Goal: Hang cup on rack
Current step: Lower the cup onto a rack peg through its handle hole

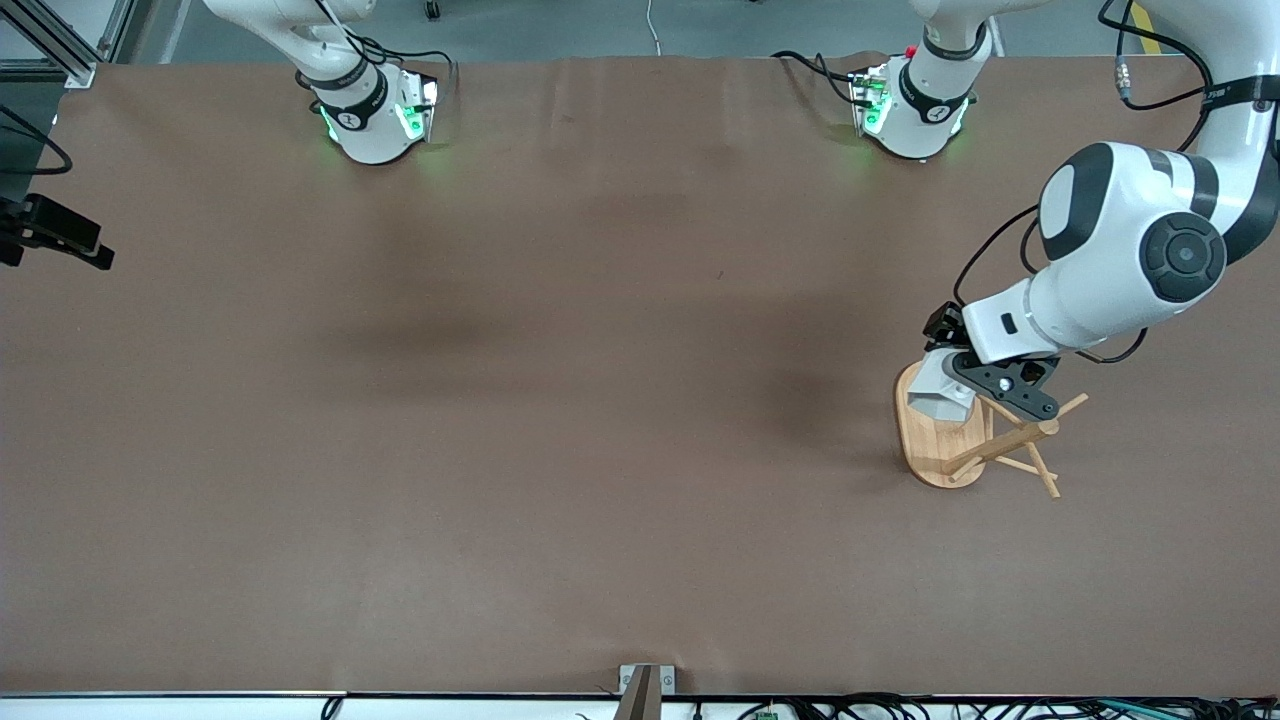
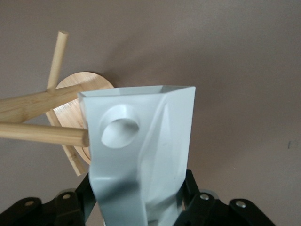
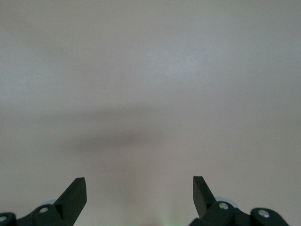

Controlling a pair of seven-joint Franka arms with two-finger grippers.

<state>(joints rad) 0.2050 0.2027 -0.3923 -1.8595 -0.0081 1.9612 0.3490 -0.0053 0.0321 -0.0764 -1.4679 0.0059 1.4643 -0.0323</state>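
The right arm is mostly cut off in the front view; only its base shows at the top, and its black gripper at the far left edge. In the right wrist view the right gripper point(image 3: 139, 190) shows just two dark fingertips point(image 3: 75, 195) standing wide apart with nothing between them, over bare brown table point(image 3: 150, 94); this arm waits.

The left gripper point(image 1: 962, 385) is largely hidden in the front view by its own wrist and black mount, and its fingertips cannot be made out there. In the left wrist view the cup's lower body covers the gap between the fingers point(image 2: 190, 188), whose pads are out of sight.

The left arm comes from its base at the top of the front view, bends at a large white elbow near its end of the table, and turns its hand downward over the rack point(image 1: 945, 440).

The left gripper is clamped on the cup point(image 2: 150, 155), the white faceted body pinched from both sides. The cup's long axis runs straight away from the claw, its wide mouth pointing outward toward the rack's oval base. The block handle with its round hole faces sideways toward the pegs. One peg tip point(image 2: 82, 137) sits just beside the handle's edge; whether it touches cannot be told. The hole itself has no peg through it.
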